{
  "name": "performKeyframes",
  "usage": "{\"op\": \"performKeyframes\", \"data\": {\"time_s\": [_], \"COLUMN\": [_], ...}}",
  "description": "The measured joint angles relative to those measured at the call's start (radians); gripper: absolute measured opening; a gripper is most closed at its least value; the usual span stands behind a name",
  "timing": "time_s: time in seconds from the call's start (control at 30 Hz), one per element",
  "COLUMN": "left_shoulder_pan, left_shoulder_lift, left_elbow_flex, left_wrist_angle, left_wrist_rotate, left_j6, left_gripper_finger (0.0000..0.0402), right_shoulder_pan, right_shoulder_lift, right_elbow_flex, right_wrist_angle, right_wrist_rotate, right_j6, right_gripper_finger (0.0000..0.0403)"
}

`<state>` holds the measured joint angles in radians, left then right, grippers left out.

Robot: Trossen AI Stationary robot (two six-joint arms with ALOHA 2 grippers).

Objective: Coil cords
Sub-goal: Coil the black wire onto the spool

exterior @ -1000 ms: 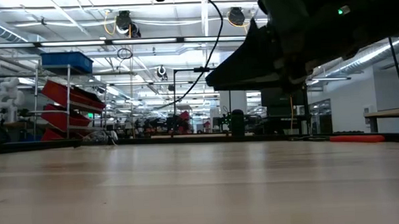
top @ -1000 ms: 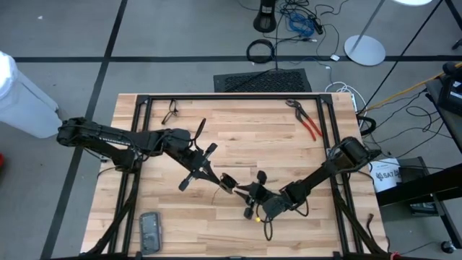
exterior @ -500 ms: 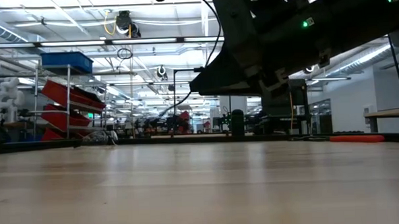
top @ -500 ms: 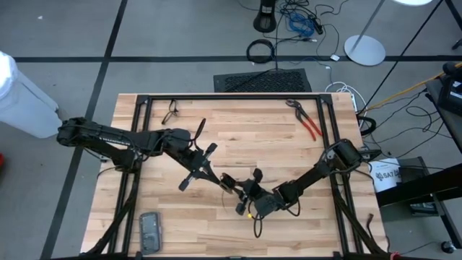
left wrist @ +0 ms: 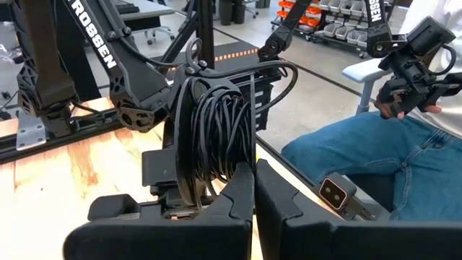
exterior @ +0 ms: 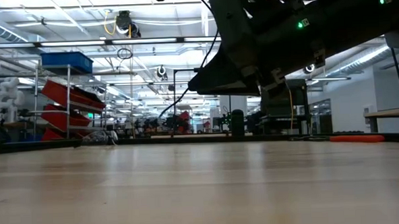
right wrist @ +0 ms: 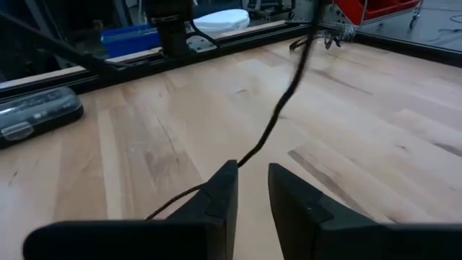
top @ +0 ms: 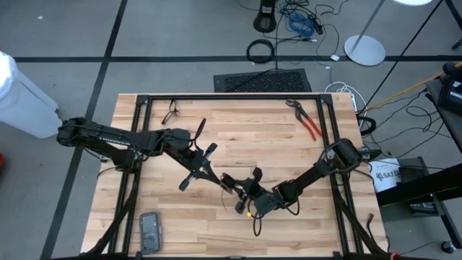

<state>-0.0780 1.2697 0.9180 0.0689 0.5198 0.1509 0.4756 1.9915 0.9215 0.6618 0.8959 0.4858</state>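
- The right tool point(top: 245, 193) sits low over the middle of the wooden counter point(top: 238, 123); its fingers point(right wrist: 220, 189) stand a narrow gap apart, with the thin black cord point(right wrist: 278, 119) running between them.
- The left tool point(top: 229, 182) is just beside it, and its fingers point(left wrist: 238, 191) are pressed together. Whether they pinch a strand cannot be told.
- In the left wrist view, a thick bundle of the cord already hangs in loops, wound around a black spool just in front of the left tool.
- In the right wrist view, a loose length trails away over the wood, so the coiling looks well along but unfinished.
- Farther out, red-handled pliers point(top: 309, 123) lie at the far right of the counter, and a small clear case point(top: 150, 231) lies near its front left corner.
- A seated person in jeans point(left wrist: 375, 155) shows beyond the counter.
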Motion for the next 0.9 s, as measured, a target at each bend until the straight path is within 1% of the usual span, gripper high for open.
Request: {"op": "performKeyframes", "data": {"time_s": [0.53, 0.63, 0.77, 0.9], "left_shoulder_pan": [0.0, 0.0, 0.0, 0.0], "left_shoulder_lift": [0.0, 0.0, 0.0, 0.0], "left_elbow_flex": [0.0, 0.0, 0.0, 0.0], "left_wrist_angle": [0.0, 0.0, 0.0, -0.001], "left_wrist_rotate": [-0.001, -0.001, -0.001, -0.001], "left_j6": [0.004, 0.008, 0.012, 0.011], "left_gripper_finger": [0.0002, 0.0002, 0.0002, 0.0002], "right_shoulder_pan": [-0.02, -0.02, -0.02, -0.02], "right_shoulder_lift": [-0.001, -0.001, -0.001, -0.002], "right_elbow_flex": [-0.001, -0.001, -0.001, -0.001], "right_wrist_angle": [0.016, 0.016, 0.021, 0.024], "right_wrist_rotate": [-0.012, -0.012, -0.012, -0.011], "right_j6": [-0.004, -0.004, -0.025, -0.022], "right_gripper_finger": [0.0062, 0.0045, 0.0006, 0.0001]}}
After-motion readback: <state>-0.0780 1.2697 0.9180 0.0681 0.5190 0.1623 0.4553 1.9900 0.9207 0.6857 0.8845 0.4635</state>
